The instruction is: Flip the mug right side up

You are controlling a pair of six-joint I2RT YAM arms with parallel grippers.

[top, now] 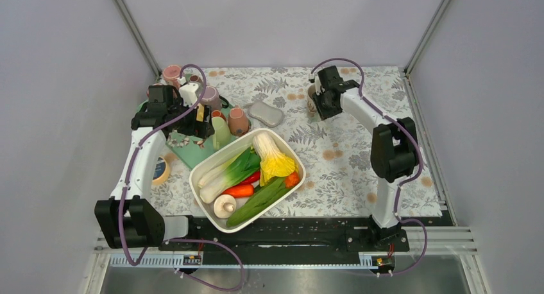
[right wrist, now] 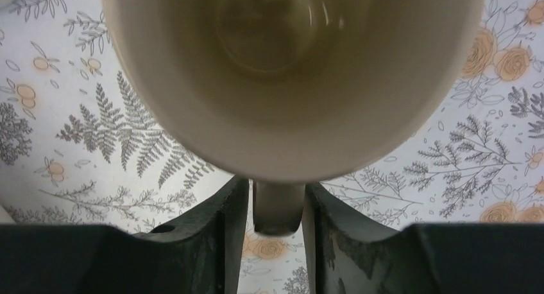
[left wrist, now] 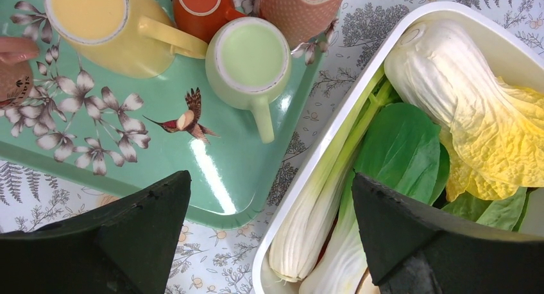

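A cream mug point(right wrist: 289, 69) fills the right wrist view, its open mouth facing the camera and its handle point(right wrist: 278, 207) pointing toward me. My right gripper point(right wrist: 276, 210) is closing on that handle, over the floral cloth. In the top view the right gripper point(top: 319, 104) is at the back centre-right and hides most of the mug point(top: 311, 101). My left gripper point(left wrist: 269, 178) is open and empty, hovering over the green tray's corner point(left wrist: 160, 165) and the white tub's rim point(left wrist: 333, 133); it also shows in the top view point(top: 195, 132).
The tray carries a yellow mug point(left wrist: 96, 24), an orange cup point(left wrist: 199, 5), a pale green mug point(left wrist: 250, 60) and a pink cup point(left wrist: 298, 8). The white tub point(top: 204, 169) holds vegetables. A grey pad point(top: 266, 113) and a tape roll point(top: 160, 171) lie on the cloth.
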